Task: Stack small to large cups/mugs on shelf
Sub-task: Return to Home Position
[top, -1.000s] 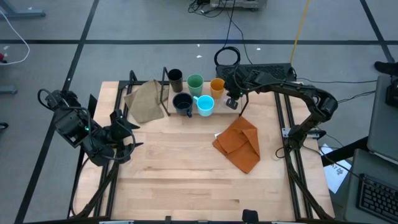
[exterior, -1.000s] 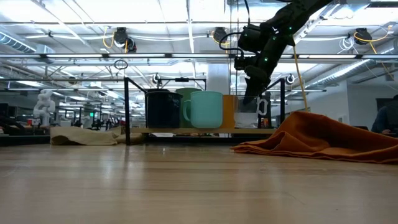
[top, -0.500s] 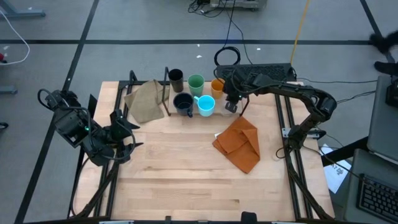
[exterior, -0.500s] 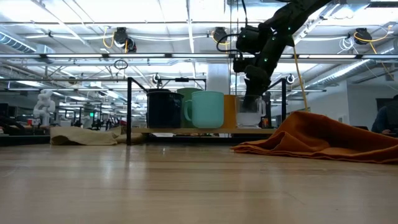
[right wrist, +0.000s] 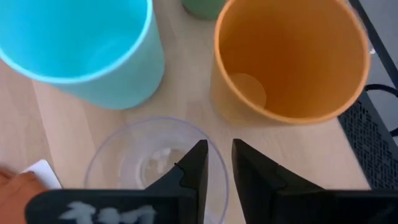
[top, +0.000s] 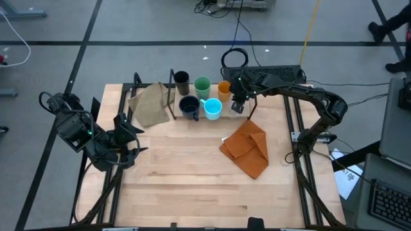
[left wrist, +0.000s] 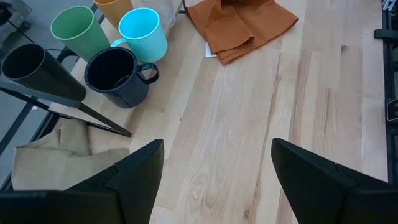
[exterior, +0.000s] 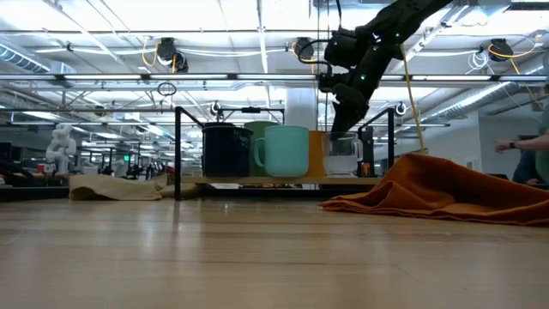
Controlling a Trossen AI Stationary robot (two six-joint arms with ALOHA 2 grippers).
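Nearest me, at the table's left side, my left gripper (left wrist: 217,155) waits with its fingers spread wide and nothing between them. Past the crumpled rust-orange cloth (top: 247,147) comes the low light-wood shelf on black legs (exterior: 257,179). Its front row runs dark navy handled mug (top: 188,106), light blue handled mug (top: 212,108), then the small clear plastic cup (right wrist: 149,155). The dark brown cup (top: 181,79), green cup (top: 201,85) and orange cup (top: 224,88) stand behind them.

My right gripper (right wrist: 219,149) hangs directly over the clear cup, which stands upright with its axis vertical, just beside the orange cup and the blue mug. The fingers are only narrowly apart, poised above the cup's rim, and I judge they hold nothing. Backing out calls for a straight rise, so that neither finger catches that rim.
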